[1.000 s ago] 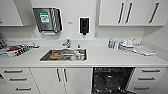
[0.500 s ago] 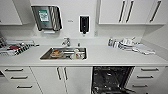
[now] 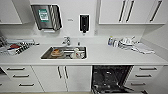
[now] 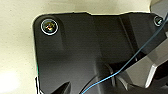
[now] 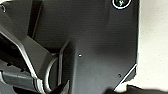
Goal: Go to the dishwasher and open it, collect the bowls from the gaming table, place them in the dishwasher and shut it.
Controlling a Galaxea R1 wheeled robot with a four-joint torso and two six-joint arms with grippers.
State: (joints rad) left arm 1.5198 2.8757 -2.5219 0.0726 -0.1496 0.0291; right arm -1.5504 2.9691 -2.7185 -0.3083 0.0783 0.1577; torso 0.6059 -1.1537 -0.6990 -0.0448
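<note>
In the head view, the dishwasher (image 3: 111, 78) stands open under the white bench (image 3: 112, 58), right of the sink (image 3: 64, 53); opening seems done, while collecting the bowls is left. No writing is readable. In both wrist views, each hand's state cannot be told.
</note>
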